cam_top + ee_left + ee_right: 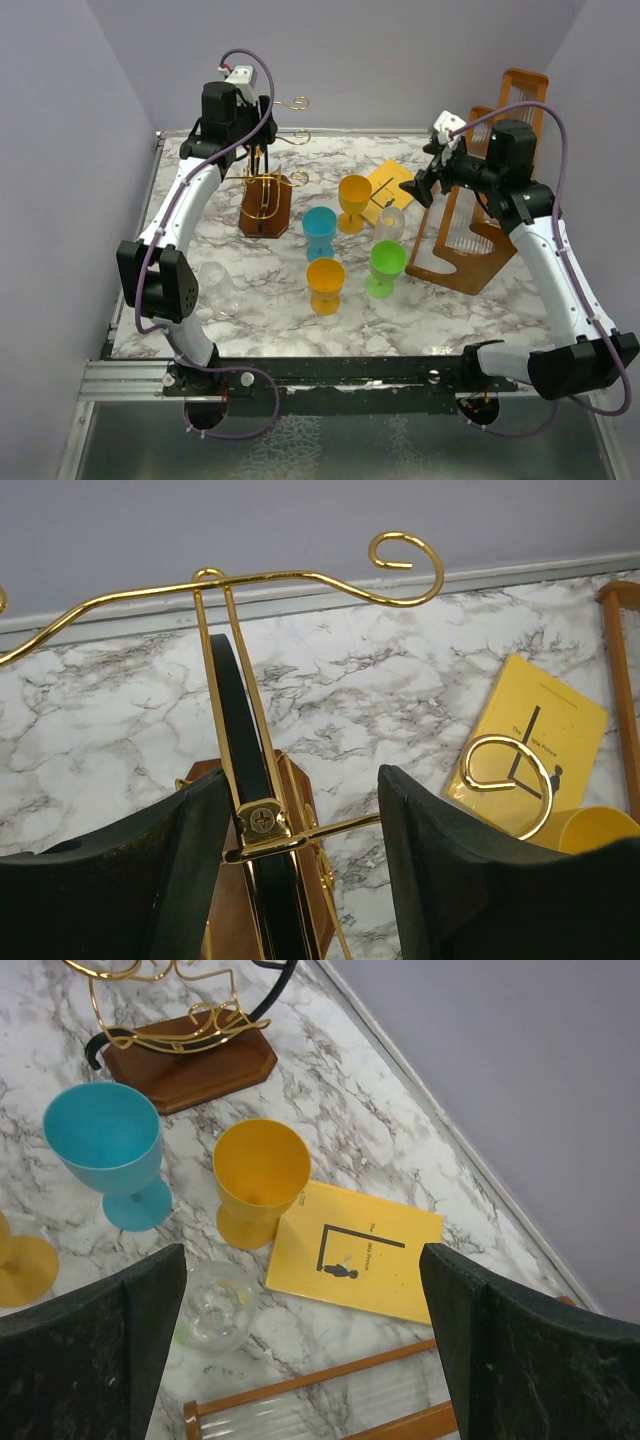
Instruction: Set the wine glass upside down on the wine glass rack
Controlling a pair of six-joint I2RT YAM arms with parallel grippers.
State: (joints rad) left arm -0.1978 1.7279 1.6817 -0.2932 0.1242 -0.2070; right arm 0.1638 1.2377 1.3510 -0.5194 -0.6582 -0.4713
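The thin gold wire rack [262, 822] is glossy metal on a smooth brown wooden block base [200, 1060]. The white-grey marbled tabletop [260, 310] looks smooth, the turquoise plastic goblet [100, 1145] matt.

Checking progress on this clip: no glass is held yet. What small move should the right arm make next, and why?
Probably lower the right gripper toward the clear wine glass, shifting so its open fingers straddle it. The glass sits ungrasped beside the yellow book, and the left gripper is open around the wine glass rack.
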